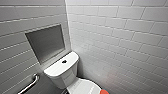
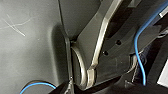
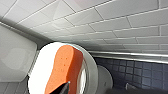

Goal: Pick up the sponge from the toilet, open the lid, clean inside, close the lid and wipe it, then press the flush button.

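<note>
Sponge point(image 3: 65, 68) lies flat on the closed lid point(image 3: 41, 75) of the toilet point(image 1: 62, 68). Its long axis runs from the right gripper point(image 3: 63, 89) at its near end toward the tiled wall point(image 3: 112, 30). How wide that gripper stands, I cannot tell.

White glossy oval toilet lid point(image 3: 40, 72) is down. Orange-red wavy-edged sponge point(image 3: 64, 67) lies flat on it. Dark blue tiled floor point(image 3: 135, 72) below.

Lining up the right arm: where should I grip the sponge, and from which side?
Probably pinch the sponge across its short width near mid-length, coming down from above: it lies flat on the closed lid, so only its top and long wavy sides are free.
</note>
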Available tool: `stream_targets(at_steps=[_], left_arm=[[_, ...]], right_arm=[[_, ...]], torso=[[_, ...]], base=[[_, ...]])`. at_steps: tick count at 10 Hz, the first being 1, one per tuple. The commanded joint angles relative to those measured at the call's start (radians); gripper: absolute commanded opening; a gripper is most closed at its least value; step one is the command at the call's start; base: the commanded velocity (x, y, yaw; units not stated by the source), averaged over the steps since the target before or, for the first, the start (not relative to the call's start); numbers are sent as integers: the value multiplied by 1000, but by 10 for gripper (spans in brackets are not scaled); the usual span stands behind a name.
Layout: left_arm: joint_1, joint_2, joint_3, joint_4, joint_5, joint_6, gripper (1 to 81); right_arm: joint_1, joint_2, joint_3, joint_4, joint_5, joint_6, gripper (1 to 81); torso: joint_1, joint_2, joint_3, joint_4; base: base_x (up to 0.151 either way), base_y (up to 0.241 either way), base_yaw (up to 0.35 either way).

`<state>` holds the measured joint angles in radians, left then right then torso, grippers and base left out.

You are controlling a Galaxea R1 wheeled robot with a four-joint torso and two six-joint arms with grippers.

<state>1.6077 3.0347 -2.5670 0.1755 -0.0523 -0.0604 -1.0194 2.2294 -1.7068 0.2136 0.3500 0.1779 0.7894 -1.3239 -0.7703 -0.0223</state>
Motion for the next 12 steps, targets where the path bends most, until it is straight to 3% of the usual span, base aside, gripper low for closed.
stream_targets(at_steps=[1,3,7,8,10,12], left_arm=[[-8,-14,1,-4,66,-2,811],[-8,-17,-1,-2,63,-2,811],[-7,-26,-2,-7,62,-6,811],[-8,-26,-2,-5,63,-6,811],[-8,-28,-2,-5,63,-6,811],[-8,-28,-2,-5,63,-7,811]], right_arm=[[90,-44,21,-3,-29,2,811],[112,-44,24,-2,-40,2,811],[156,5,0,-3,-86,2,811],[165,21,-23,-3,-86,2,811],[190,43,-42,-5,-115,2,811],[215,46,-48,-5,-117,2,811]], torso=[[0,1,4,0],[9,-7,-36,0],[12,-12,-44,0],[12,-12,-135,0],[12,-12,-154,0],[12,-13,-215,0]], base=[[0,0,0],[0,0,0],[0,0,0],[0,0,0],[0,0,0],[0,0,0]])
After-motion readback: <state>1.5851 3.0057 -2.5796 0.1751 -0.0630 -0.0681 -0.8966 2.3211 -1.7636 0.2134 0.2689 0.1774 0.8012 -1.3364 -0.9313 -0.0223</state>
